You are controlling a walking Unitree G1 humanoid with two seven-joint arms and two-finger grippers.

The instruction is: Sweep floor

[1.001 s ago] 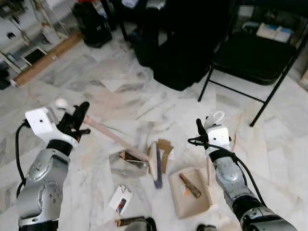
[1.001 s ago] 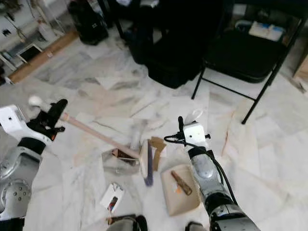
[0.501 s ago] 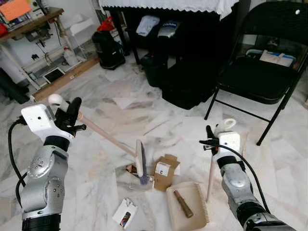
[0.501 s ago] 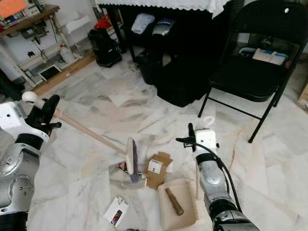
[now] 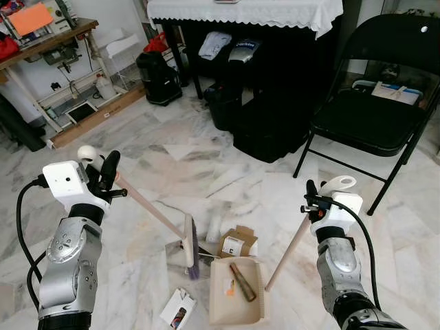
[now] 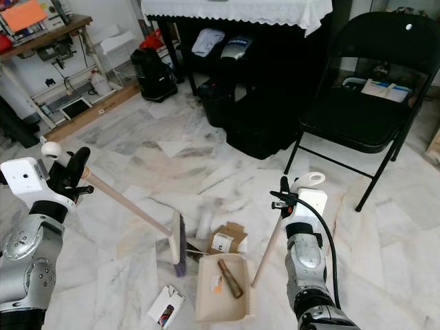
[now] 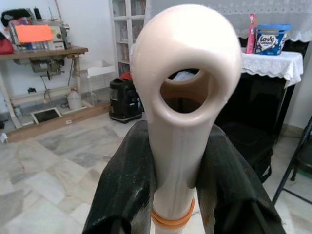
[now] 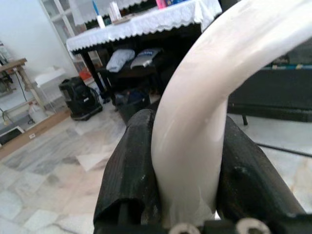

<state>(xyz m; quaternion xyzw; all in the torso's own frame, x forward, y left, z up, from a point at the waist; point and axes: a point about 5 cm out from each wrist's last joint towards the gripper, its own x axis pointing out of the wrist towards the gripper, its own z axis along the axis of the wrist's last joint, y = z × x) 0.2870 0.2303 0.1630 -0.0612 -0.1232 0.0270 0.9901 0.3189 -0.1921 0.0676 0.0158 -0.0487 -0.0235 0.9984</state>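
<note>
Left eye view, broom: the broom (image 5: pixel 155 216) slants from the left gripper (image 5: pixel 103 175) down to the marble floor (image 5: pixel 172 168), its head (image 5: pixel 190 245) resting just beside the dustpan's far-left corner.
Left grip: both black fingers are closed around the cream handle below its looped end (image 7: pixel 187 92), with an orange ring (image 7: pixel 171 218) showing under the fingers.
Dustpan: the beige dustpan (image 5: pixel 236 292) sits flat on the floor and holds a brown stick-like piece (image 5: pixel 242 281); its long handle (image 5: pixel 287 245) rises to the right gripper (image 5: pixel 311 199).
Right grip: the fingers are clamped on the curved cream top of that handle, as the right wrist view shows close up.
Litter: a small cardboard box (image 5: pixel 237 243), a clear wrapper (image 5: pixel 180 250) and a flat white packet (image 5: pixel 177 309) lie around the brush head, near the pan.
Doing the step well: I judge the stroke should be short and low, with the bristles kept down while the pan's lip stays pressed flat so that scraps cannot slide under it. The box looks light and may skid rather than roll in.
Risk: the packet lies on the near side of the brush, so it probably needs a separate pass.
Writing: a blue tub (image 7: pixel 273 39) on the white-clothed table (image 7: pixel 265 61) reads roughly "Lovo"; the box's label is too small to read.
Surroundings: a black folding chair (image 5: pixel 375 103) stands well apart on the robot's right.
</note>
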